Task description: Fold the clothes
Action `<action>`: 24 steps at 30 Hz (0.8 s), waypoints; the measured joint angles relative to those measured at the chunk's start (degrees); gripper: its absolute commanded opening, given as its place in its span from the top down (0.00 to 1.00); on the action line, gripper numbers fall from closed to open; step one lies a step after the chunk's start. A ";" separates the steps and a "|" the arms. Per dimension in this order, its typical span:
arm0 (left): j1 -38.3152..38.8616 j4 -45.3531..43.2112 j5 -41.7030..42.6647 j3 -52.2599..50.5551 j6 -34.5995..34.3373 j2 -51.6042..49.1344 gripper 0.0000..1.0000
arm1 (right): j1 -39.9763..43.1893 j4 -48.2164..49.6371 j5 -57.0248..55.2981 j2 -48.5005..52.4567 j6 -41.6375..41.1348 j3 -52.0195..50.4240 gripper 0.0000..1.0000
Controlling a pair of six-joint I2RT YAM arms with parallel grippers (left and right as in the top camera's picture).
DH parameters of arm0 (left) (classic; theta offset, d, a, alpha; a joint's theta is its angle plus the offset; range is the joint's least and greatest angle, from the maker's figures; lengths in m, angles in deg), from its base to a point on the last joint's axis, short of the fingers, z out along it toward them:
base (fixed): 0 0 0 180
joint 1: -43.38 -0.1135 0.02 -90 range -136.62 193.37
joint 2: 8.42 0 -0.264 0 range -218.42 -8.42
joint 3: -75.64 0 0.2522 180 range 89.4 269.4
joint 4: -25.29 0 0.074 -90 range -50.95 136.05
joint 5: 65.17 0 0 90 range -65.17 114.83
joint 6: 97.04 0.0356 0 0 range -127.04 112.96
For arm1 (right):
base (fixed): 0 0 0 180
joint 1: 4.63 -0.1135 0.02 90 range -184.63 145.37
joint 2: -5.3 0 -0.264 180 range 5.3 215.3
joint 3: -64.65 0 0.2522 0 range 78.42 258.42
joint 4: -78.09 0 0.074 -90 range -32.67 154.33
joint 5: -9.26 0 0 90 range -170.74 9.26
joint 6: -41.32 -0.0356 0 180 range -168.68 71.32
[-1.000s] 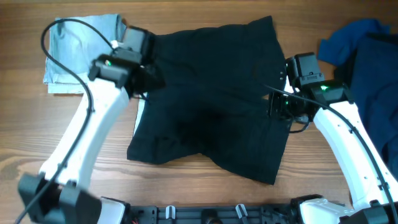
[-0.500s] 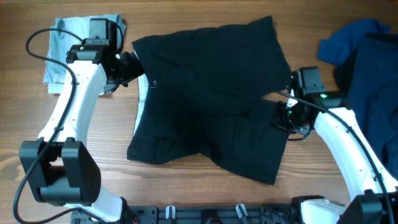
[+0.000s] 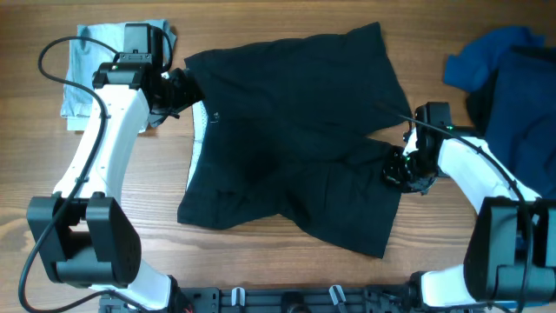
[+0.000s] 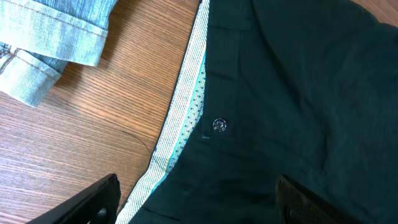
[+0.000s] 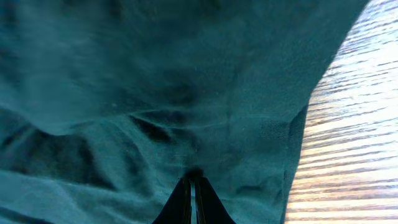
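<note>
Finds the shorts [image 3: 295,130] spread flat across the middle of the table [image 3: 261,261], waistband to the left with its whitish lining [image 4: 186,106] turned up, legs running to the right. Nothing folded yet.

Puts the left gripper [image 3: 178,89] at the far left corner of the waistband, shifted only slightly from its place above the cloth a second ago and steady over the last half second. Shows fingers [image 4: 93,199] wide apart in the wrist view, hovering over the lining and a small metal snap [image 4: 218,124], gripping nothing.

Tracks the right gripper [image 3: 401,169] sliding toward the near side along the right edge, from beside the notch between the legs to the hem of the near leg. Shows its tips [image 5: 193,186] drawn almost together with cloth puckered around them; seems pinched on the hem, though that view is dark and blurred.

Reads as one hold gained on the right and the left side ready but not yet closed, so the first fold likely waits on that second hold.

Leaves the pale denim [image 3: 91,48] at far left and the blue pile [image 3: 512,96] at far right untouched.
</note>
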 measured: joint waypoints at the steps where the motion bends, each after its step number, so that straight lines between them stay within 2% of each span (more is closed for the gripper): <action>1: 0.00 -0.02 0.00 0.00 0.00 0.00 0.20 | 0.00 0.04 -0.57 0.33 -0.20 -0.26 0.96; 10: 0.00 -0.22 0.26 0.00 0.94 0.00 0.19 | 1.07 1.66 -3.98 1.53 -1.49 -1.49 0.96; 19: 0.00 -0.22 0.39 0.00 1.07 -0.02 0.18 | 11.89 3.91 -7.06 1.51 -1.70 -1.20 0.96; 21: 0.00 -0.22 0.39 0.00 1.07 -0.02 0.15 | 13.57 5.97 -7.28 1.49 -1.68 -1.20 0.90; 24: 0.00 -0.22 0.42 0.00 1.11 -0.02 0.14 | 14.82 8.59 -6.91 1.53 -0.07 -1.20 0.90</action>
